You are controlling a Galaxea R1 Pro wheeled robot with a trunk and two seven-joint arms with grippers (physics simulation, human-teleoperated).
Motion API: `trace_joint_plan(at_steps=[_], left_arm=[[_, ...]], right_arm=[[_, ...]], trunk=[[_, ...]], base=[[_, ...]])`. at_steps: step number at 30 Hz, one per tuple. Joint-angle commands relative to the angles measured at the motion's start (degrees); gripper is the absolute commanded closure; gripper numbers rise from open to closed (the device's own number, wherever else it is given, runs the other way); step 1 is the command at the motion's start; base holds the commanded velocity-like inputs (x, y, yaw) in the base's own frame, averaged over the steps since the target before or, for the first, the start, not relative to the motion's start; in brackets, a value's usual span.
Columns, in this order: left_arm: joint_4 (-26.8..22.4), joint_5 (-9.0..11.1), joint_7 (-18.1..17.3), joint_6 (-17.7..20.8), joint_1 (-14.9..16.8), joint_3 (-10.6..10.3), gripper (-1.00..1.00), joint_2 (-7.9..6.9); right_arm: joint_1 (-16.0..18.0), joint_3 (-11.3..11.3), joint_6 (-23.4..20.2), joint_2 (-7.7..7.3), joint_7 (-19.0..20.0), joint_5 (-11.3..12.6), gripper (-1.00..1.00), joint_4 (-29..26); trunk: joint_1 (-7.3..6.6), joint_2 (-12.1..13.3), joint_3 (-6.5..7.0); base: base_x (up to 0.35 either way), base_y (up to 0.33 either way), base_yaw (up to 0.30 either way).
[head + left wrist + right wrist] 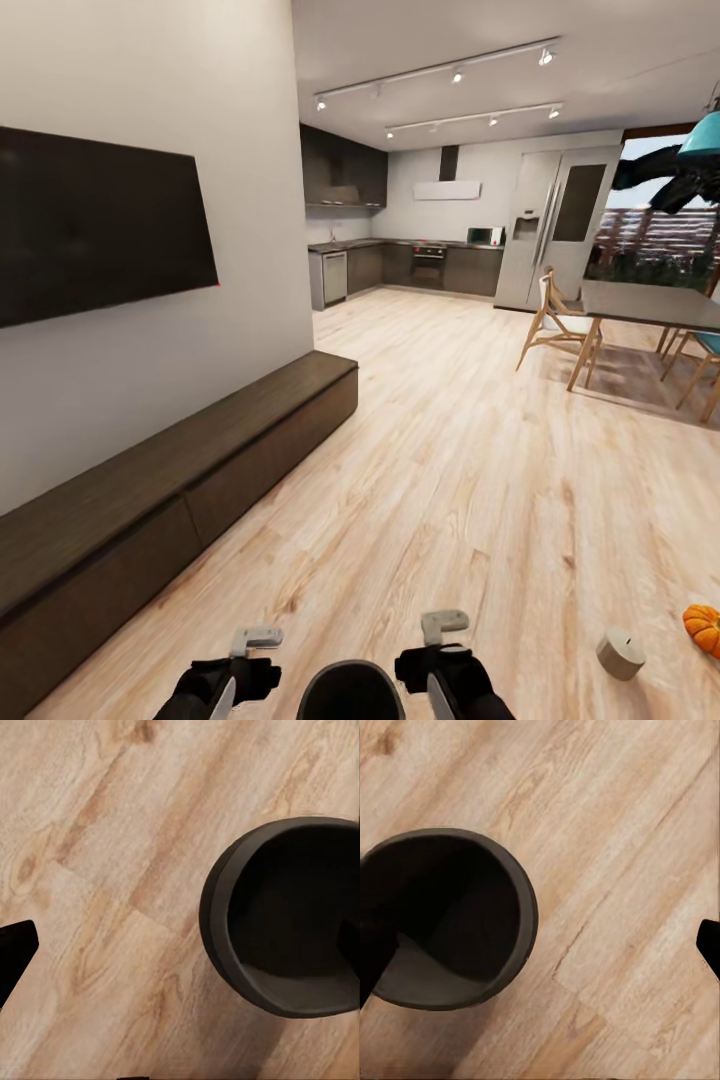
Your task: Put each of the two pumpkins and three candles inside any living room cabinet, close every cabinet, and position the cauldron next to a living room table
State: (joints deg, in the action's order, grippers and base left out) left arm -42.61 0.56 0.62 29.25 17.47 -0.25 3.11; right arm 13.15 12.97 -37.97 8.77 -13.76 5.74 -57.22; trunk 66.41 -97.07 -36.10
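Cauldron (pixel 350 692) sits on the floor (pixel 450 480) between both pincers, left pincer (pixel 240 665) and right pincer (pixel 440 655) flanking its rim, apparently spread apart. Pumpkin (pixel 703 628) and candle (pixel 621 654) lie right.

No readable text, labels, brands or numbers anywhere, no signs on any surface
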Motion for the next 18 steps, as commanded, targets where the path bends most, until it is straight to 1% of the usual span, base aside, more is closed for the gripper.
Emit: trace_joint_plan(at_steps=[1, 3, 4, 6, 8, 10, 11, 12, 14, 18], left_arm=[[-0.1, 0.1, 0.1, 1.0, 0.8, 0.0, -1.00, -0.01], [0.0, 0.1, 0.2, 2.5, 2.0, 0.1, -1.00, -0.07], [0.0, 0.2, 0.2, 2.7, 2.3, 0.1, -1.00, -0.12], [0.3, 0.2, 0.3, 3.3, 3.2, 0.2, -1.00, -0.17], [0.9, 0.2, 0.4, 3.3, 3.5, 0.2, -1.00, -0.09], [2.3, 0.0, 0.4, 3.0, 3.7, 0.3, -1.00, 0.00], [3.1, 0.0, 0.4, 2.5, 3.8, 0.3, -1.00, 0.02], [3.5, 0.0, 0.4, 2.2, 3.8, 0.3, -1.00, 0.03], [4.9, 0.1, 0.4, 0.2, 3.9, 0.3, -1.00, 0.04], [7.2, 0.1, 0.4, -2.7, 3.9, 0.4, -1.00, 0.13]], right_arm=[[1.5, 0.2, -0.2, 0.07, -0.8, 1.4, -1.00, 0.1], [3.4, 0.4, -0.2, 0.14, -1.0, 3.0, -1.00, 1.1], [3.8, 0.4, -0.2, 0.15, -1.1, 3.3, -1.00, 1.6], [4.7, 0.4, 0.5, 0.17, -1.2, 3.9, -1.00, 4.9], [5.4, 0.5, 1.6, 0.18, -1.3, 4.2, -1.00, 7.9], [6.1, 0.5, 4.5, 0.19, -1.3, 4.3, -1.00, 11.9], [6.3, 0.5, 6.2, 0.19, -1.3, 4.3, -1.00, 13.7], [6.4, 0.5, 6.9, 0.19, -1.3, 4.3, -1.00, 14.5], [6.5, 0.5, 9.1, 0.19, -1.3, 4.3, -1.00, 16.9], [6.6, 0.6, 10.7, 0.19, -1.2, 4.3, -1.00, 18.4]], trunk=[[0.22, -0.4, -0.25], [0.66, -1.2, -0.61], [0.88, -1.6, -0.79], [1.32, -2.5, -1.15], [1.76, -3.3, -1.50], [2.20, -4.1, -1.86], [2.42, -4.5, -2.04], [2.64, -4.9, -2.22], [3.08, -5.7, -2.58], [3.96, -7.3, -3.30]], base=[[0.000, 0.000, 0.000], [0.000, 0.000, 0.000], [0.000, 0.000, 0.000], [0.000, 0.000, 0.000], [0.000, 0.000, 0.000], [0.000, 0.000, 0.000], [0.000, 0.000, 0.000], [0.000, 0.000, 0.000], [0.000, 0.000, 0.000], [0.000, 0.000, 0.000]])
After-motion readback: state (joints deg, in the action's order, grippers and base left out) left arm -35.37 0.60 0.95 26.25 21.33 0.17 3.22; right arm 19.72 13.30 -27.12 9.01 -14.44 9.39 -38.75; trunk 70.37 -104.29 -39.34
